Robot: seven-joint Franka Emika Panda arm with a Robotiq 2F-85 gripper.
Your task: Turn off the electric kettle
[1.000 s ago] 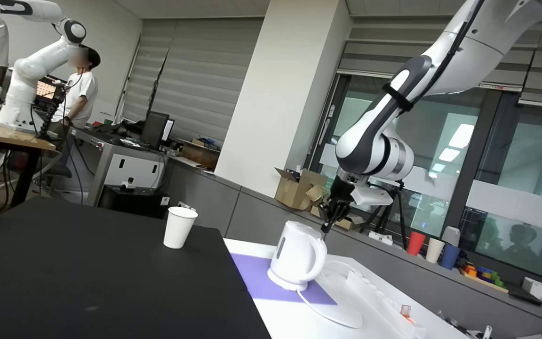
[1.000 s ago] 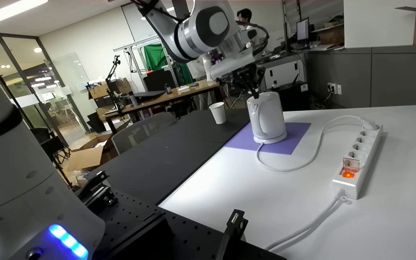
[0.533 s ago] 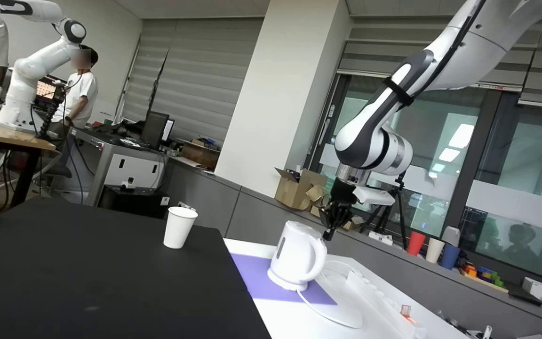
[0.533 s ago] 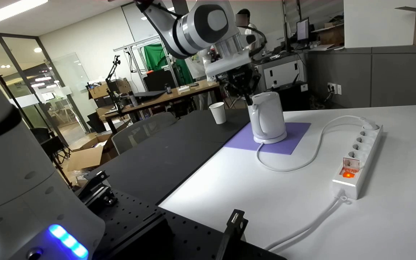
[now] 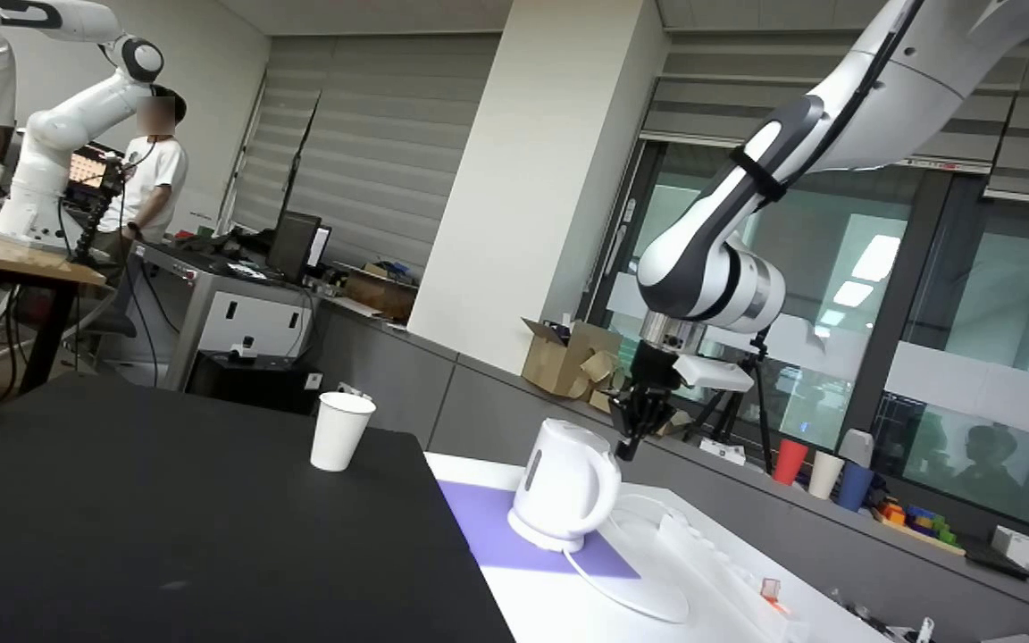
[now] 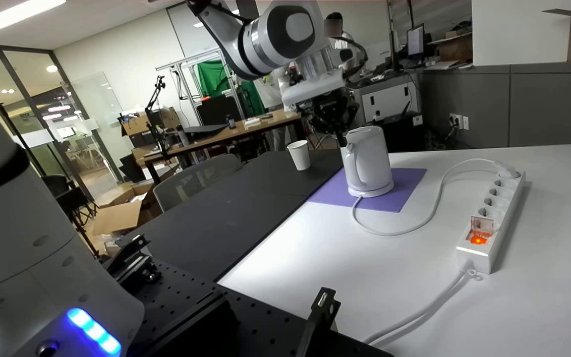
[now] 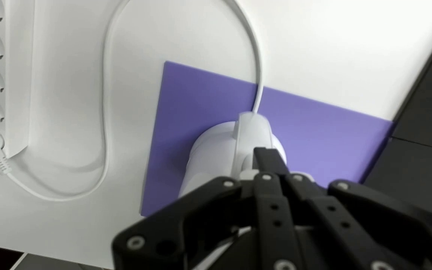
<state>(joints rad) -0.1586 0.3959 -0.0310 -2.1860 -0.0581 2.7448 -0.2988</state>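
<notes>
The white electric kettle [image 5: 559,482] stands upright on a purple mat, and it also shows in an exterior view [image 6: 372,161]. In the wrist view the kettle [image 7: 210,153] is seen from above, its upper part hidden behind my fingers. My gripper [image 7: 272,159] is shut and empty, its fingertips together over the upper end of the handle [image 7: 252,129]. In both exterior views the gripper [image 5: 627,449] points down beside the top of the handle [image 6: 354,163]. I cannot tell whether it touches. A small rounded white part [image 7: 247,162] shows beside the fingertips.
The purple mat [image 6: 407,183] lies on a white table [image 6: 315,248] beside a black table [image 5: 166,509]. A white paper cup [image 5: 340,433] stands on the black table. The kettle's cord [image 6: 436,206] runs to a power strip [image 6: 506,208] with a lit orange switch [image 6: 478,240].
Over the last second my gripper has moved down a little and away from the lid to the handle side. In the last half second it has hardly moved. The kettle has not moved.
</notes>
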